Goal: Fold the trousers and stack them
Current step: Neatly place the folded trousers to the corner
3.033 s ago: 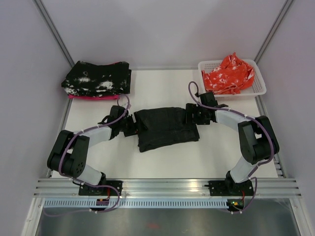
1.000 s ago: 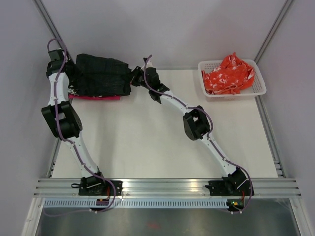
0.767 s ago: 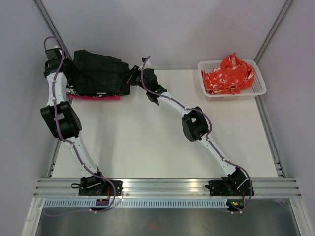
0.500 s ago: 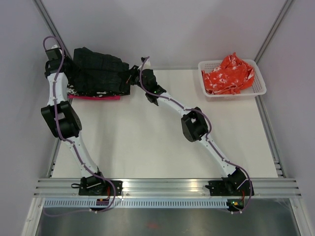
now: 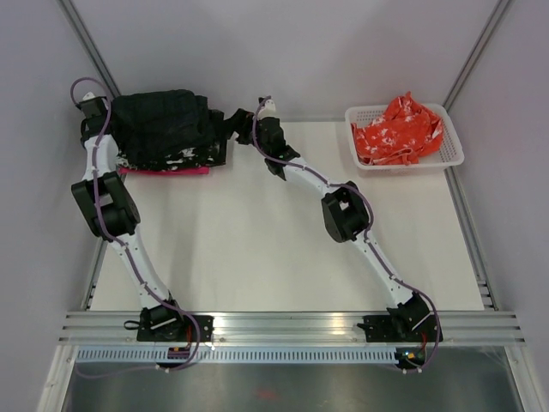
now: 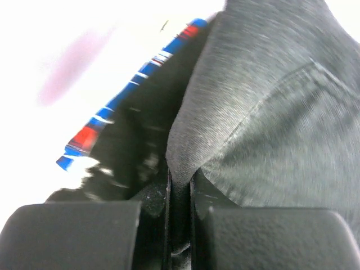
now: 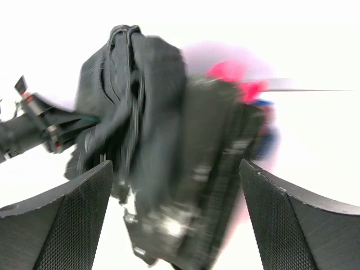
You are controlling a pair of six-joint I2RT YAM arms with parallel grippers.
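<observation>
Left gripper [image 6: 180, 188] pinched tight on an edge fold of the trousers [image 5: 161, 127], which lie folded atop the speckled cloth [image 5: 184, 156] between both grippers; right gripper [image 7: 174, 169] spread wide, gripping nothing, trousers just ahead of its fingers.

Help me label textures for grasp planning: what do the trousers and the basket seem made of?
The trousers: thin, soft black woven cloth, matte; fine weave and a stitched seam show close up. The basket: probably white plastic, going by its perforated lattice walls.
</observation>
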